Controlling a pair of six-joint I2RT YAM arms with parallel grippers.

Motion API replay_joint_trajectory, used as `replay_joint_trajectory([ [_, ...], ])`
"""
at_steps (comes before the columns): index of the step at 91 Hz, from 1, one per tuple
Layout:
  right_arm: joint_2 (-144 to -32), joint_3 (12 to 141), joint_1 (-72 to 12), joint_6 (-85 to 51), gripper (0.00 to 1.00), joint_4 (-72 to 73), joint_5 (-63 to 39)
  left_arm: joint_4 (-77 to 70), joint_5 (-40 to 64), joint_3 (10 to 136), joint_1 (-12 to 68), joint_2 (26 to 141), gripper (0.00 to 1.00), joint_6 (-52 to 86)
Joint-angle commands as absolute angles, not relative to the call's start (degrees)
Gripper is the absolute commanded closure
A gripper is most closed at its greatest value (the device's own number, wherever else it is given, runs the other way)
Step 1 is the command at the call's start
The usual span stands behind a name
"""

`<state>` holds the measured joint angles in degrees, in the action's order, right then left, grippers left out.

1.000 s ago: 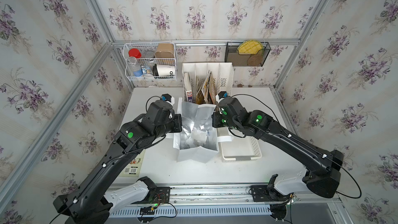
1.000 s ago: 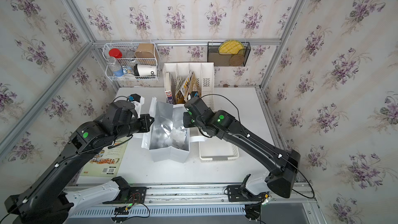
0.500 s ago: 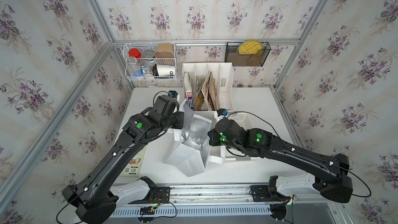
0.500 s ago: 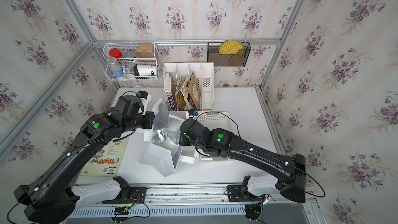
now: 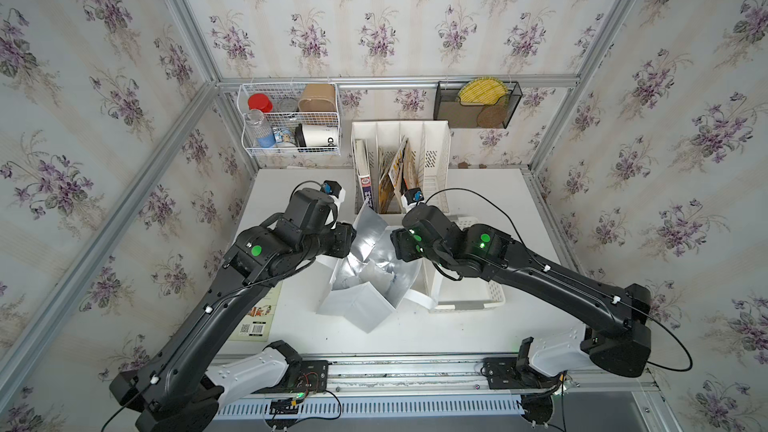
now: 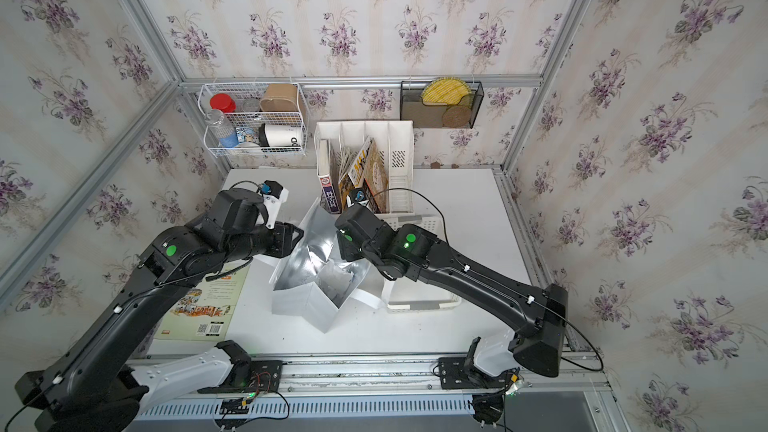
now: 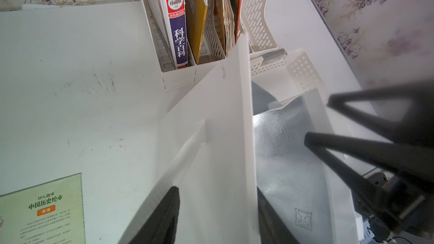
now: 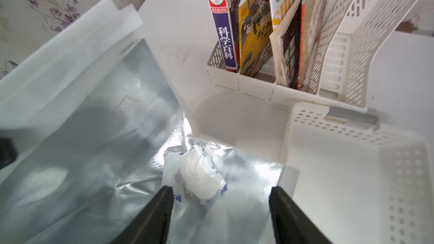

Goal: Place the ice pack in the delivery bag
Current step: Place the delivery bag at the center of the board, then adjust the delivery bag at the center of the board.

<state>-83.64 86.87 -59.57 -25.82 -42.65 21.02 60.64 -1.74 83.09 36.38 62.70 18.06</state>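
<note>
Front-left corner of desk: picture book [image 5: 257,317], flat. Mid-desk the delivery bag [image 5: 357,305] slumps w/ mouth gaping, foil showing. Inside, on the foil, sits the ice pack [image 8: 197,174], crumpled, so no clear long axis. Over it the right gripper [image 8: 223,188]: jaws spread, nothing btwn them, pack just ahead and below; this arm is nearer. The left gripper [image 7: 217,188]: jaws spread either side of bag's white wall, not pinching it as far as I can see. Pack looks delivered; prob. both arms just back out w/o snagging. Bag's right side: white basket [image 5: 469,301]. Back edge: file rack [image 5: 436,126].
</note>
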Motion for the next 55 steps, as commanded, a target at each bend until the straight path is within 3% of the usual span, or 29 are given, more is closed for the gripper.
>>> replay_joint_trajectory([
  [1, -84.5, 88.7, -57.1, -14.5, 0.22, -41.9, 16.9, 64.4, -2.4, 83.6, 36.3, 61.3, 0.4, 19.2],
  [13, -87.3, 90.9, -56.3, -8.0, 0.16, -41.4, 12.5, 66.1, -0.7, 82.8, 36.4, 59.6, 0.34, 20.1],
  [37, -90.9, 90.7, -55.9, -5.5, 0.16, -39.4, 6.9, 67.9, 0.1, 77.8, 36.4, 55.9, 0.32, 21.2],
  [55, -93.6, 91.1, -54.1, -5.3, 0.22, -39.8, 15.6, 74.8, -11.9, 78.7, 36.5, 57.1, 0.48, 24.9],
])
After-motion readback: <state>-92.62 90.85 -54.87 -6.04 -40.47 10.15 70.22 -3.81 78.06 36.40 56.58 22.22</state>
